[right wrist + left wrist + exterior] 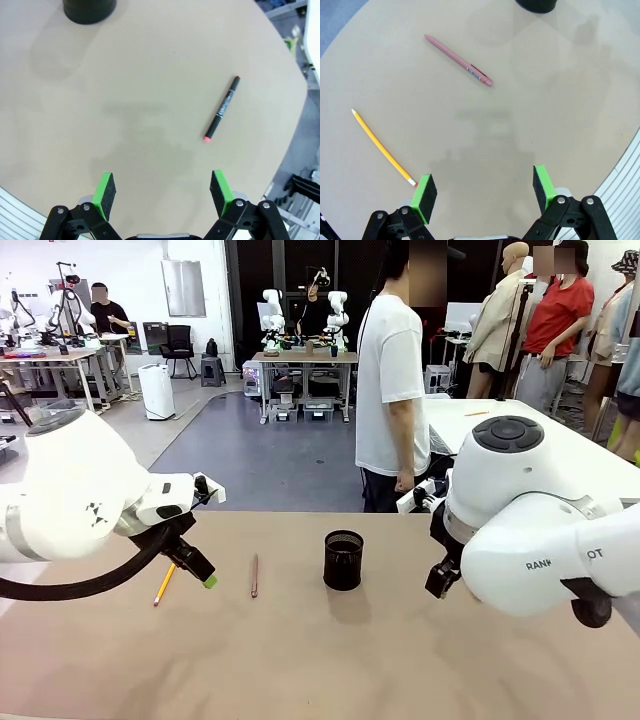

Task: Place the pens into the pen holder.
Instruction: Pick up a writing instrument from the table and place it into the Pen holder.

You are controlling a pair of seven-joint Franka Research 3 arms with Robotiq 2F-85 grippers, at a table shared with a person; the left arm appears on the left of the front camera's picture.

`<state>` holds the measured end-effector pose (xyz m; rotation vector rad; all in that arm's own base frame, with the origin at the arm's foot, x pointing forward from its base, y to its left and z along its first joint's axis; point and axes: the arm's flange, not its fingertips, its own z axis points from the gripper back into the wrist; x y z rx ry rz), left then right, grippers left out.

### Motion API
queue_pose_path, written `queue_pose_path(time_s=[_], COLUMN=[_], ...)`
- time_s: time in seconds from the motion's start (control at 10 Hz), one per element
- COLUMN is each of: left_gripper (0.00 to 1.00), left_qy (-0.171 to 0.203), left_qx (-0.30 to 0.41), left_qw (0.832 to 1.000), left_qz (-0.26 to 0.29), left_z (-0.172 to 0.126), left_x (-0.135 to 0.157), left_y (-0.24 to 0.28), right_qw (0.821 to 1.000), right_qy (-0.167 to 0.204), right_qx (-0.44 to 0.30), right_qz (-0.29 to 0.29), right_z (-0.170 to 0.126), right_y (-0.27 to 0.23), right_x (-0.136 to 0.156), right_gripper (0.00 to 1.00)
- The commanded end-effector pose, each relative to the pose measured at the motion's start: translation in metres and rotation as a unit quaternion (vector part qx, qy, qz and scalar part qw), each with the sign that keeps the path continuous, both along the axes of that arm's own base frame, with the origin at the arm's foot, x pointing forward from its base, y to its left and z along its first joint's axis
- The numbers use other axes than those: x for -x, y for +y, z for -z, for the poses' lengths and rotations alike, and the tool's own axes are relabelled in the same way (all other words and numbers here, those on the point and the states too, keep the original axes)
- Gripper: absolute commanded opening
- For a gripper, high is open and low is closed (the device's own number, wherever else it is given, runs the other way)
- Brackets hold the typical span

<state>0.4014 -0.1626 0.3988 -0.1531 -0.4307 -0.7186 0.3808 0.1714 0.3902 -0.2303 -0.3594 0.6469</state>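
The pens [254,575] all lie loose on the table [330,670], none in the pen holder [343,560]: yellow pencil [382,148] and reddish-brown pen [459,60] to its left, black marker [221,108] well apart from it. The left gripper [485,187] and the right gripper [162,187] hover spread and empty, so all three placements remain.

White rounded arms [70,490], black cable [80,588] on the left, black end effectors [483,190] with green pads [424,194]

Front view: pen holder [343,560] mid-frame on table [320,670]; pen [254,575] left of it, pencil [164,584] farther left.
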Motion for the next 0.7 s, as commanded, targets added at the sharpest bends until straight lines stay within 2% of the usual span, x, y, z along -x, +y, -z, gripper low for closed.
queue_pose_path(time_s=[0.0,0.1,0.2,0.3,0.5,0.6], left_gripper=[1.0,1.0,1.0,1.0,1.0,1.0], left_qy=[0.017,0.038,0.048,0.052,0.046,0.032], left_qx=[0.006,0.024,0.034,0.073,0.151,0.161], left_qw=[1.0,0.997,0.995,0.99,0.973,0.969], left_qz=[0.022,0.058,0.076,0.106,0.167,0.183], left_z=[-0.003,-0.007,-0.012,-0.022,-0.045,-0.057], left_x=[0.001,0.002,0.003,0.005,0.008,0.009], left_y=[-0.002,-0.003,-0.003,0.001,0.011,0.017], right_qw=[0.996,0.993,0.989,0.983,0.97,0.967], right_qy=[0.037,0.045,0.052,0.055,0.045,0.027], right_qx=[-0.064,-0.098,-0.121,-0.155,-0.209,-0.217], right_qz=[-0.04,-0.053,-0.069,-0.085,-0.118,-0.127], right_z=[-0.01,-0.015,-0.02,-0.026,-0.054,-0.066], right_y=[0.003,0.001,0.002,0.002,-0.002,-0.006], right_x=[-0.002,-0.003,-0.004,-0.002,0.0,-0.001], right_gripper=[1.0,1.0,1.0,1.0,1.0,1.0])
